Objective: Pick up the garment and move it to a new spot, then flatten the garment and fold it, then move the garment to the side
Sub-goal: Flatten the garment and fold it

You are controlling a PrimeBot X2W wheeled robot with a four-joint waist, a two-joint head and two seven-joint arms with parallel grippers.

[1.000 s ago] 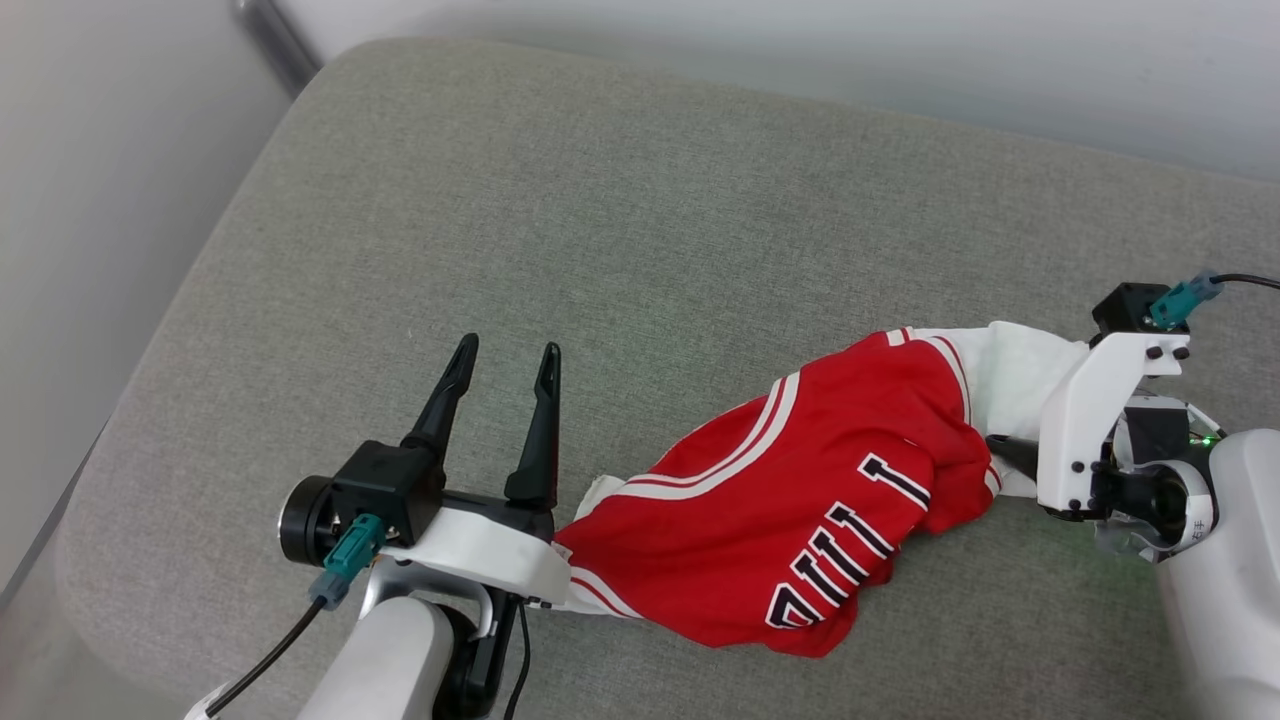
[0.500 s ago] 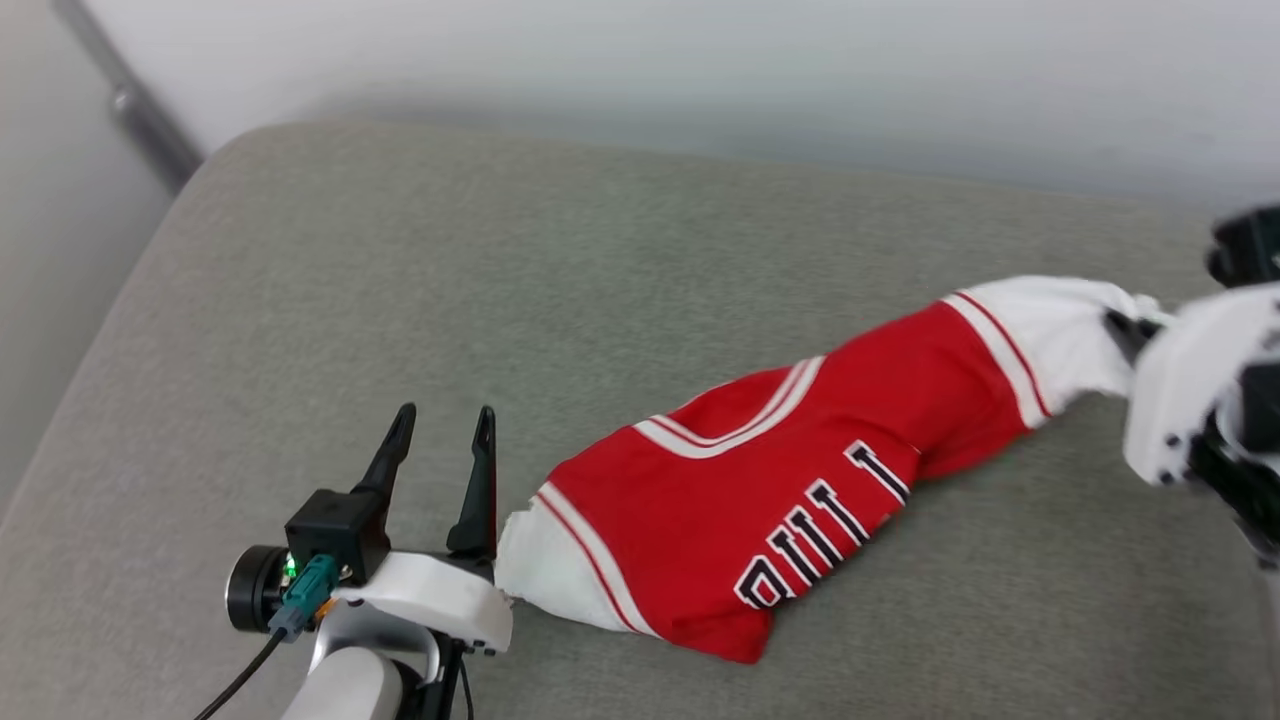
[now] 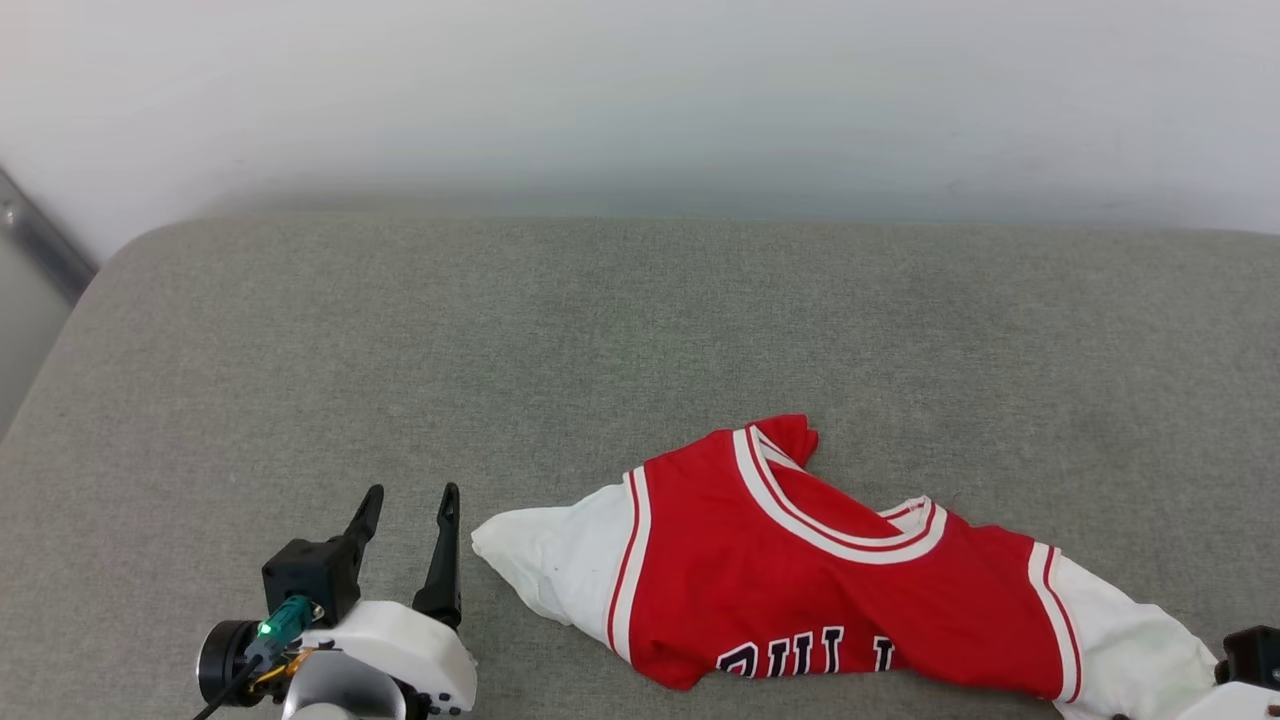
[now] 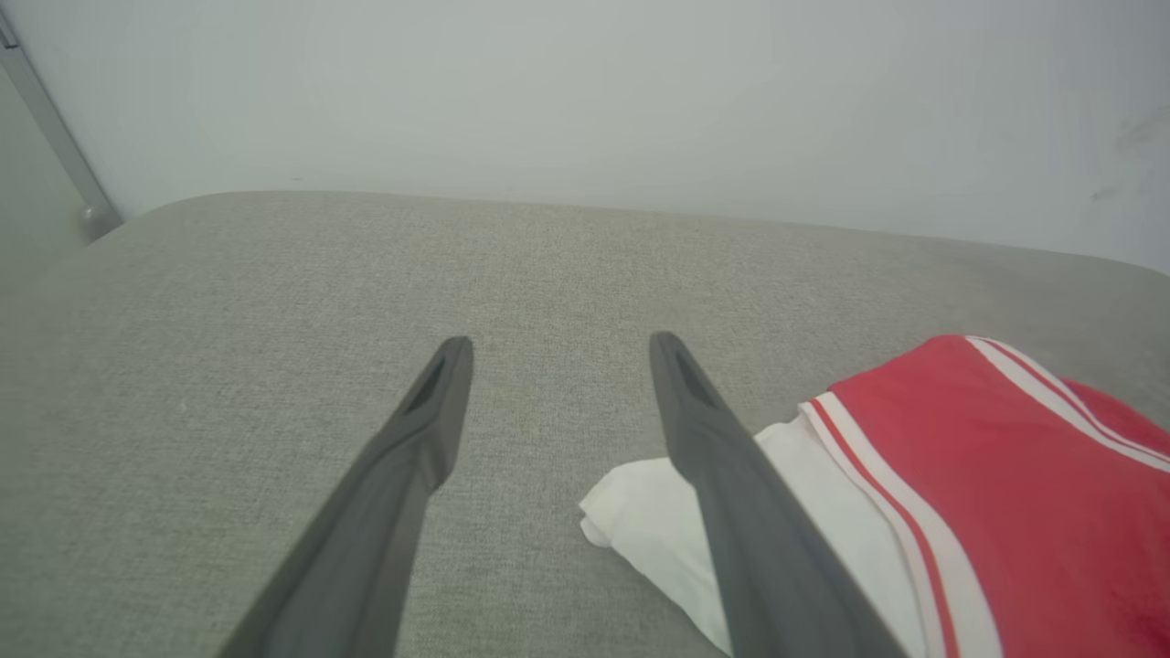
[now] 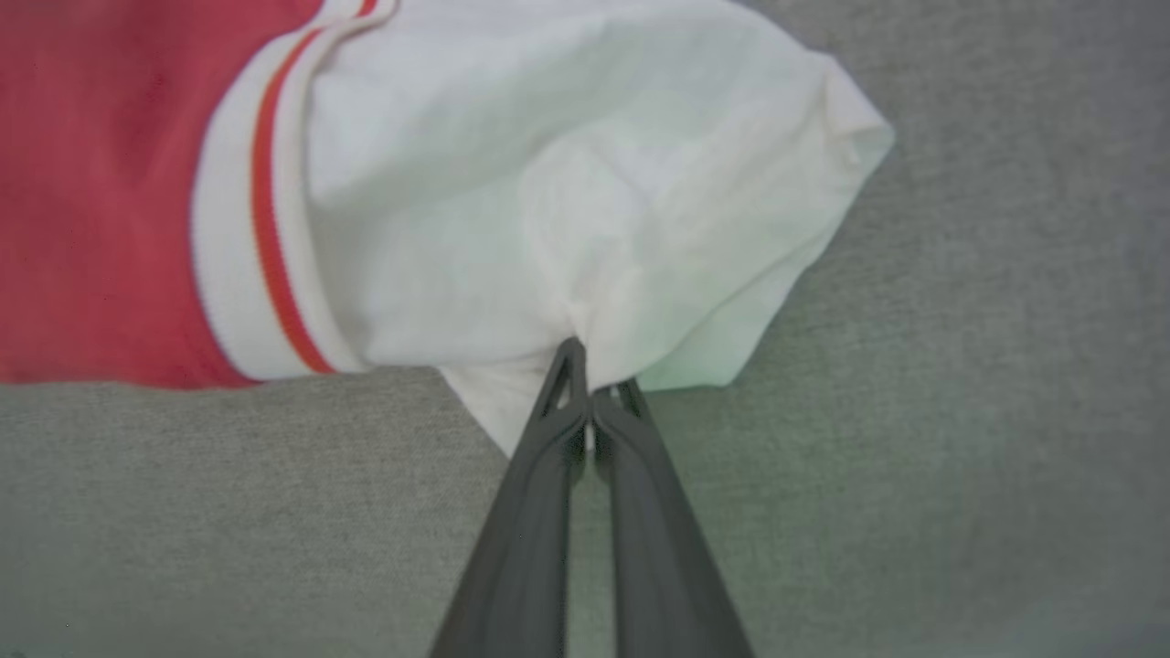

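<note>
Right hand (image 5: pixel 590 388) clamped on garment (image 3: pixel 820 580) sleeve; left hand (image 4: pixel 559 343) spread wide, empty, beside other sleeve.

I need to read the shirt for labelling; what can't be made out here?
Lettering: head view, lower part lost under the shirt's fold.
Sleeve in the right gripper: head view, cut by the bottom edge.
Other sleeve: left wrist view, partly behind a finger of the left gripper.

Grey fabric cushion (image 3: pixel 640 330) — white wall (image 3: pixel 640 90) behind it.
</note>
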